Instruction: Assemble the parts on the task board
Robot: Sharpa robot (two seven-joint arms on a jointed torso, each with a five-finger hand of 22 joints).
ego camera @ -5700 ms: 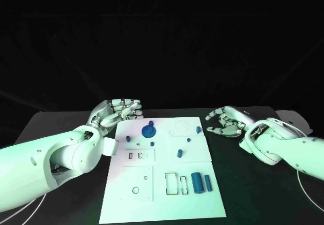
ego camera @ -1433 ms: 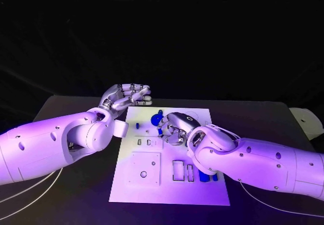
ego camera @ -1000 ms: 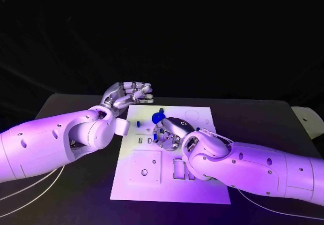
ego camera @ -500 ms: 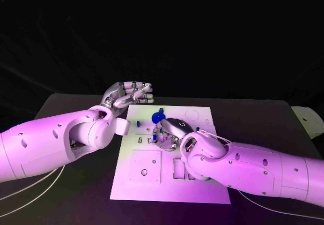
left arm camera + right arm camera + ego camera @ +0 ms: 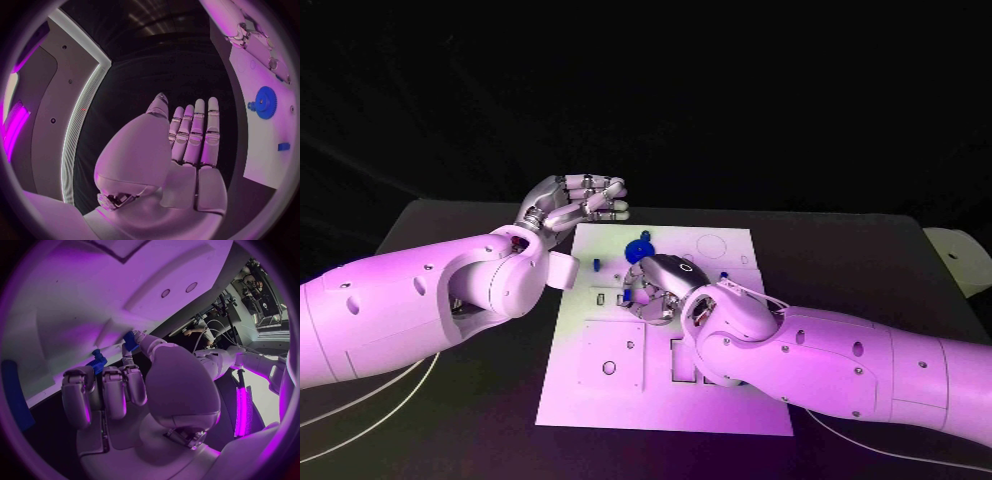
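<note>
Reaching over the task board (image 5: 596,395), the right hand (image 5: 661,288) pinches a small blue part (image 5: 130,341); the left hand (image 5: 571,207) hovers empty, fingers loosely apart; no writing is legible.

- One white task board (image 5: 589,400) is counted, lying on one black table (image 5: 444,225).
- Two white arms are counted: the left arm (image 5: 401,310) and the right arm (image 5: 848,365).
- Two silver hands are counted: the left hand (image 5: 574,207) and the right hand (image 5: 661,285).
- One blue gear (image 5: 640,248) is counted on the board.
- At least three small blue pieces are counted: one beside the gear (image 5: 599,264) and two by the right hand's fingertips (image 5: 130,340) (image 5: 97,362).
</note>
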